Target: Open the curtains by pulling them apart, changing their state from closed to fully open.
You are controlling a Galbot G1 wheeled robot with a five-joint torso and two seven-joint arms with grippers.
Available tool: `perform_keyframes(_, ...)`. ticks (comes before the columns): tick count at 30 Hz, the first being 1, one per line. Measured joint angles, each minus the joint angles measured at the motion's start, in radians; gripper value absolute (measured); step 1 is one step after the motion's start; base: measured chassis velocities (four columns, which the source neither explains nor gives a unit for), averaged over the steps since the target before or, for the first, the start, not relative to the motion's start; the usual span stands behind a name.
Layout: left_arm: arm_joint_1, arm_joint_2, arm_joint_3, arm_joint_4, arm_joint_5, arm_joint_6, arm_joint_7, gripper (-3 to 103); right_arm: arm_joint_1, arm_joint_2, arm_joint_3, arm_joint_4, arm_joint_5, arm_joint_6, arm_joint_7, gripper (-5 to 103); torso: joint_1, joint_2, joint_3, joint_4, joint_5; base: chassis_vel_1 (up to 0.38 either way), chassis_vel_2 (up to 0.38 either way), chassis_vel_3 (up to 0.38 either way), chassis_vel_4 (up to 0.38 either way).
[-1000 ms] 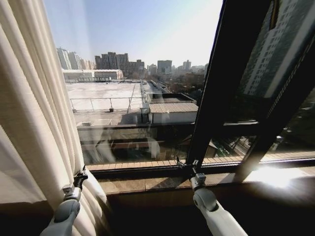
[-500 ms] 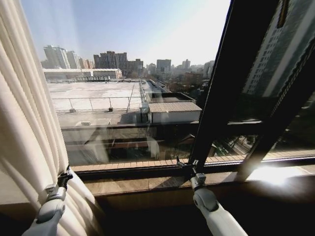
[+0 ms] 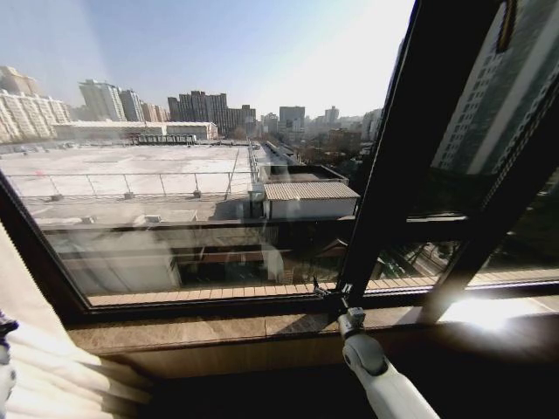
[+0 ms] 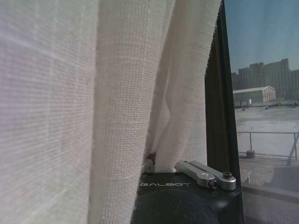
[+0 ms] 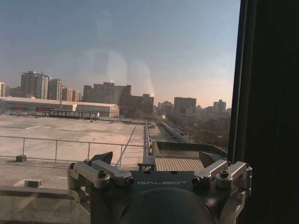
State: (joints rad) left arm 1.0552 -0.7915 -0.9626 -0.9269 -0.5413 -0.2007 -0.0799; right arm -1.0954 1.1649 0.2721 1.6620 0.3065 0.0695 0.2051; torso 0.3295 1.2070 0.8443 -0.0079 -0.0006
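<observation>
A bunched remnant of the sheer white curtains [image 3: 52, 380] lies at the bottom left corner of the head view, leaving the glass bare. In the left wrist view the pleated curtains [image 4: 93, 93] hang close in front, and my left gripper [image 4: 161, 164] is shut on a fold of them. Only a sliver of that gripper shows at the far left edge of the head view. My right gripper [image 3: 334, 301] hovers low at the base of the black window frame [image 3: 393, 175]. It is open [image 5: 156, 161], with nothing between its fingers [image 5: 103, 157].
A brown window sill [image 3: 262, 327] runs along below the glass. A slanted black frame bar [image 3: 498, 218] crosses the right side, and another dark bar [image 3: 35, 262] slants at the left. Rooftops and city blocks lie outside.
My left gripper has drawn the curtain far to the left, from covering the left third of the window to the corner. The right arm has stayed still.
</observation>
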Motion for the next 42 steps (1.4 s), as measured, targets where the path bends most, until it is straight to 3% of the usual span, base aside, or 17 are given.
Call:
perform_keyframes(4, 0.01, -0.021, 0.005, -0.027, 0.002, 0.002, -0.003, 0, 0.0, 0.0, 0.0, 0.0, 0.0, 0.0, 0.0, 100, 0.0, 0.0, 0.0, 0.0, -0.0003, 0.0, 0.0, 0.0, 0.0)
perform_keyframes(12, 0.117, -0.109, -0.017, -0.228, 0.039, 0.048, 0.012, 0, 0.0, 0.0, 0.0, 0.0, 0.0, 0.0, 0.0, 100, 0.0, 0.0, 0.0, -0.0003, 0.0003, 0.0, 0.0, 0.0, 0.0)
perform_keyframes(16, 0.202, -0.19, -0.061, -0.37, 0.065, 0.071, 0.012, 11, 0.0, 0.0, 0.0, 0.0, 0.0, 0.0, 0.0, 100, 0.0, 0.0, 0.0, 0.0, 0.0006, 0.0, 0.0, 0.0, 0.0)
perform_keyframes(18, 0.267, -0.261, -0.084, -0.475, 0.086, 0.075, 0.022, 22, 0.0, 0.0, 0.0, 0.0, 0.0, 0.0, 0.0, 100, 0.0, 0.0, 0.0, -0.0001, 0.0005, 0.0, 0.0, 0.0, 0.0)
perform_keyframes(19, 0.267, -0.261, -0.084, -0.475, 0.086, 0.075, 0.022, 22, 0.0, 0.0, 0.0, 0.0, 0.0, 0.0, 0.0, 100, 0.0, 0.0, 0.0, -0.0001, 0.0005, 0.0, 0.0, 0.0, 0.0)
perform_keyframes(21, 0.315, -0.314, -0.089, -0.55, 0.089, 0.053, 0.056, 32, 0.0, 0.0, 0.0, 0.0, 0.0, 0.0, 0.0, 100, 0.0, 0.0, 0.0, -0.0001, 0.0004, 0.0, 0.0, 0.0, 0.0)
perform_keyframes(23, 0.336, -0.337, -0.089, -0.583, 0.076, 0.036, 0.085, 32, 0.0, 0.0, 0.0, 0.0, 0.0, 0.0, 0.0, 100, 0.0, 0.0, 0.0, -0.0002, 0.0006, 0.0, 0.0, 0.0, 0.0)
perform_keyframes(25, 0.385, -0.386, -0.077, -0.671, 0.019, 0.018, 0.162, 43, 0.0, 0.0, 0.0, 0.0, 0.0, 0.0, 0.0, 100, 0.0, 0.0, 0.0, -0.0001, 0.0005, 0.0, 0.0, 0.0, 0.0)
perform_keyframes(27, 0.415, -0.419, -0.052, -0.741, -0.019, 0.023, 0.196, 55, 0.0, 0.0, 0.0, 0.0, 0.0, 0.0, 0.0, 100, 0.0, 0.0, 0.0, -0.0001, 0.0007, 0.0, 0.0, 0.0, 0.0)
perform_keyframes(28, 0.415, -0.419, -0.052, -0.741, -0.019, 0.023, 0.196, 55, 0.0, 0.0, 0.0, 0.0, 0.0, 0.0, 0.0, 100, 0.0, 0.0, 0.0, -0.0001, 0.0007, 0.0, 0.0, 0.0, 0.0)
perform_keyframes(30, 0.434, -0.453, -0.009, -0.825, -0.039, 0.055, 0.196, 66, 0.0, 0.0, 0.0, 0.0, 0.0, 0.0, 0.0, 100, 0.0, 0.0, 0.0, -0.0003, 0.0007, 0.0, 0.0, 0.0, 0.0)
perform_keyframes(31, 0.434, -0.453, -0.009, -0.825, -0.039, 0.055, 0.196, 66, 0.0, 0.0, 0.0, 0.0, 0.0, 0.0, 0.0, 100, 0.0, 0.0, 0.0, -0.0003, 0.0007, 0.0, 0.0, 0.0, 0.0)
perform_keyframes(34, 0.446, -0.476, 0.054, -0.903, -0.041, 0.078, 0.173, 82, 0.0, 0.0, 0.0, 0.0, 0.0, 0.0, 0.0, 100, 0.0, 0.0, 0.0, -0.0003, 0.0006, 0.0, 0.0, 0.0, 0.0)
perform_keyframes(36, 0.452, -0.479, 0.071, -0.919, -0.032, 0.082, 0.169, 87, 0.0, 0.0, 0.0, 0.0, 0.0, 0.0, 0.0, 100, 0.0, 0.0, 0.0, -0.0003, 0.0007, 0.0, 0.0, 0.0, 0.0)
perform_keyframes(40, 0.461, -0.485, 0.126, -0.925, 0.057, 0.069, 0.146, 97, 0.0, 0.0, 0.0, 0.0, 0.0, 0.0, 0.0, 100, 0.0, 0.0, 0.0, -0.0002, 0.0003, 0.0, 0.0, 0.0, 0.0)
perform_keyframes(42, 0.446, -0.487, 0.167, -0.904, 0.137, 0.047, 0.096, 100, 0.0, 0.0, 0.0, 0.0, 0.0, 0.0, 0.0, 100, 0.0, 0.0, 0.0, -0.0002, 0.0003, 0.0, 0.0, 0.0, 0.0)
